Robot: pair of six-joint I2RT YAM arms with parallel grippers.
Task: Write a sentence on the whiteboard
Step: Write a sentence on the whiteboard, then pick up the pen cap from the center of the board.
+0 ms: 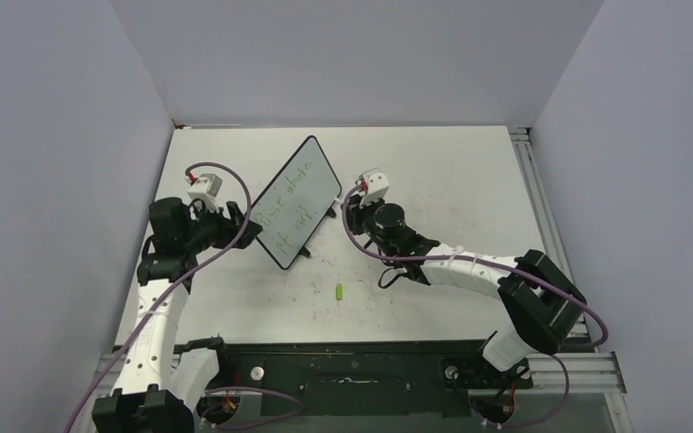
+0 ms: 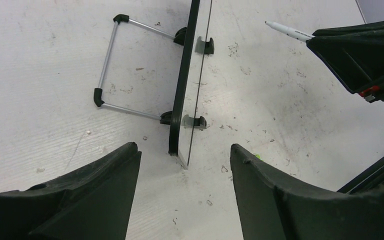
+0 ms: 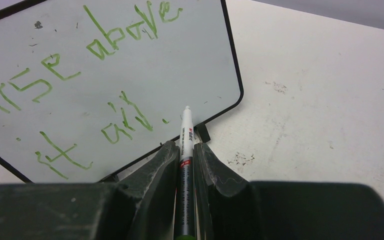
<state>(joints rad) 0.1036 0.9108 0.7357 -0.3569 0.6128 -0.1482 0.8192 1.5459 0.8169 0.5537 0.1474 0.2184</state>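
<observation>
Right tool (image 3: pixel 186 148) clamps marker (image 3: pixel 186 129) pointing at diagonally set whiteboard (image 3: pixel 190 60).

On your top view, the left arm (image 1: pixel 158 311) leaves its base at the near left corner, runs away from you along the left side, then bends at the wrist so that the left gripper (image 2: pixel 184 149) faces right, toward the centre. Its fingers (image 2: pixel 105 195) stand well apart, with nothing clamped between them. The right arm (image 1: pixel 469 269) goes from its base at the near right to an elbow on the right side; from there the forearm stretches left toward the centre. The right gripper (image 3: pixel 185 146) points away and to the left. Its jaws are closed on a marker (image 3: pixel 186 125), which lies lengthwise between them with its tip projecting past the fingertips.
</observation>
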